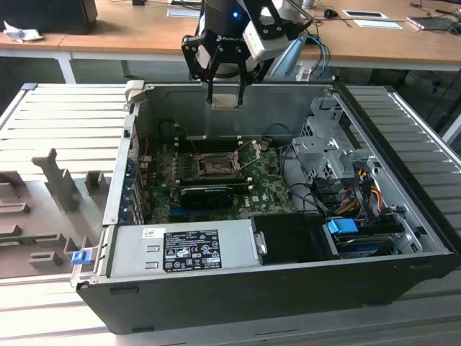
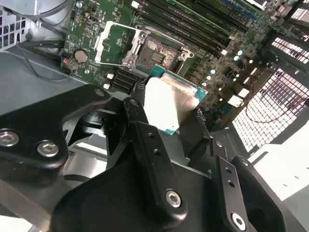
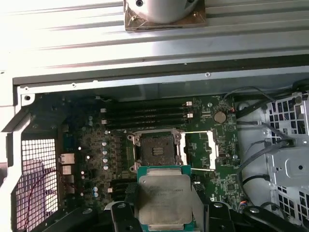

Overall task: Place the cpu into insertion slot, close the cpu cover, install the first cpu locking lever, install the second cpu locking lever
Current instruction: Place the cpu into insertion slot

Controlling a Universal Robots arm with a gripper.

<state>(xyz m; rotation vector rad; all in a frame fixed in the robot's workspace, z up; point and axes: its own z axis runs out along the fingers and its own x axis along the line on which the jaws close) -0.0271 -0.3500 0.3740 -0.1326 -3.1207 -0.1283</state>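
My gripper (image 1: 225, 96) hangs above the open computer case, shut on the cpu (image 1: 225, 101), a small square chip with a pale metal top. In both wrist views the cpu (image 3: 163, 198) (image 2: 169, 102) sits clamped between the black fingers (image 3: 121, 215), still well above the motherboard. The insertion slot (image 3: 157, 149) (image 2: 157, 50) (image 1: 215, 167) lies bare on the green board below and ahead of the chip. The cpu cover (image 3: 200, 150) (image 2: 114, 43), a thin metal frame, is swung open beside the slot.
Memory sticks (image 3: 145, 113) run along the board beyond the slot. A grey power supply (image 1: 184, 249) and black shroud (image 1: 292, 238) fill the case's front. A metal drive cage (image 1: 328, 144) with cables stands at the exterior view's right. A grey foam tray (image 1: 50, 194) lies outside, left.
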